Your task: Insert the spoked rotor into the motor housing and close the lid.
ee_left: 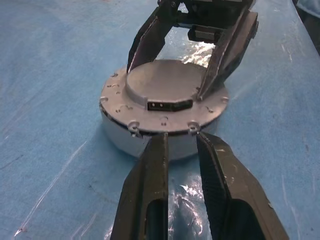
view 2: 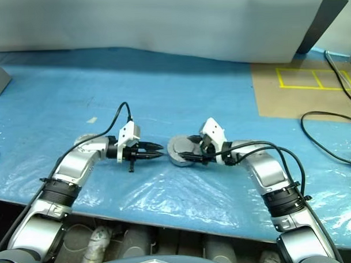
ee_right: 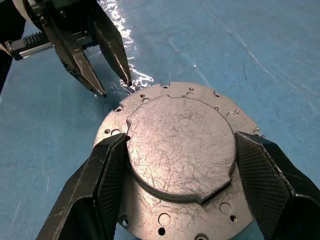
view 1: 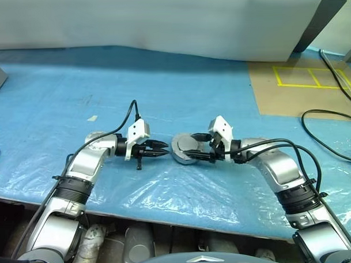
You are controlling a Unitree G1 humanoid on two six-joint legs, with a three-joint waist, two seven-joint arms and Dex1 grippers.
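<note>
A round grey metal assembly, taken to be the motor housing (view 1: 187, 148) with its flat plate uppermost, is seen held up by the right gripper above the blue plastic-covered table (view 1: 180, 91), between the two grippers. The right gripper (ee_right: 177, 150) is set around the raised round centre of that plate, its two black fingers (ee_right: 100, 175) spread wide and placed at opposite sides of the raised part; they are pressing on it. The left gripper (ee_left: 181, 145) is pointed at the housing from the opposite side, its fingers parted by only a narrow gap, nothing held between them, the tips stopped just short of the housing's rim.

No copper windings, spoked rotor or separate ribbed lid can be made out here; what lies under the plate is hidden. The housing is round, so no long axis is offered; the nearer arm is judged to be the right, already astride the part, with the left facing it across the housing. The next move is judged to turn on that opposed line through the housing's centre.
</note>
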